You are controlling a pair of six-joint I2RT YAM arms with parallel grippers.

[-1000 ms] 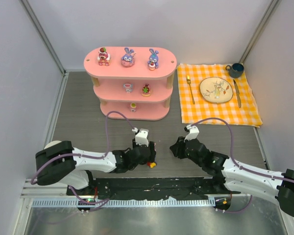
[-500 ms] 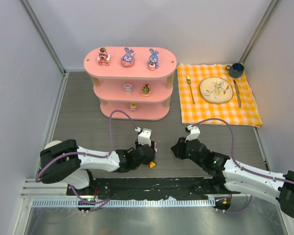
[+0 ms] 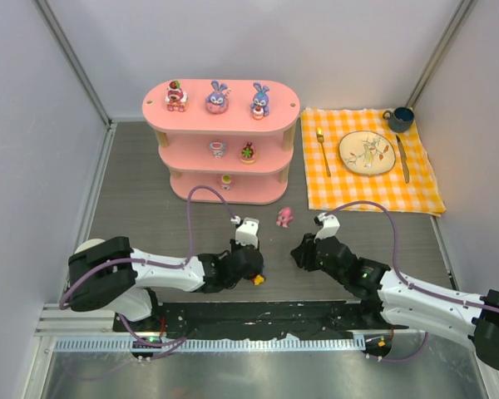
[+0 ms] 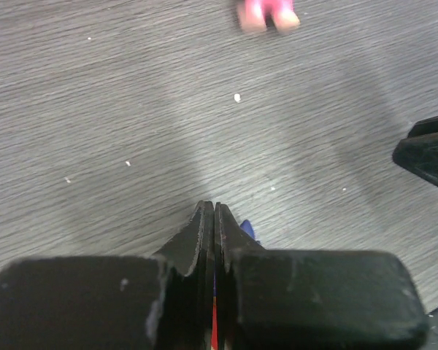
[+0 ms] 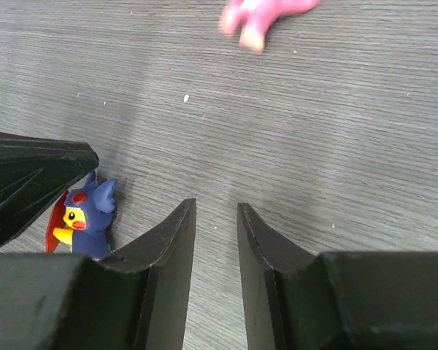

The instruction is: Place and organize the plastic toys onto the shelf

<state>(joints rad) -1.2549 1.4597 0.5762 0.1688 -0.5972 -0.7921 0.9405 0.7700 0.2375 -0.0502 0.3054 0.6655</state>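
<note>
The pink shelf (image 3: 236,118) stands at the back with three plastic toys (image 3: 217,98) on its top board, two on the middle one and one on the lowest. A small pink toy (image 3: 284,218) (image 4: 269,14) (image 5: 259,16) lies loose on the table between shelf and arms, blurred in both wrist views. My left gripper (image 3: 248,266) (image 4: 209,208) is shut with its jaws pressed together on nothing. The red-yellow-purple toy (image 3: 257,280) (image 5: 84,215) lies right beside its tip. My right gripper (image 3: 303,253) (image 5: 216,208) hovers partly open and empty over the table.
An orange checked cloth (image 3: 362,187) lies right of the shelf with a plate (image 3: 367,153), a fork (image 3: 323,151), a knife (image 3: 403,158) and a dark mug (image 3: 399,119). Grey walls close in the table on both sides.
My left gripper has closed fully. The pink toy, unseen before, has come out onto the table ahead of it. The right arm has barely moved.
</note>
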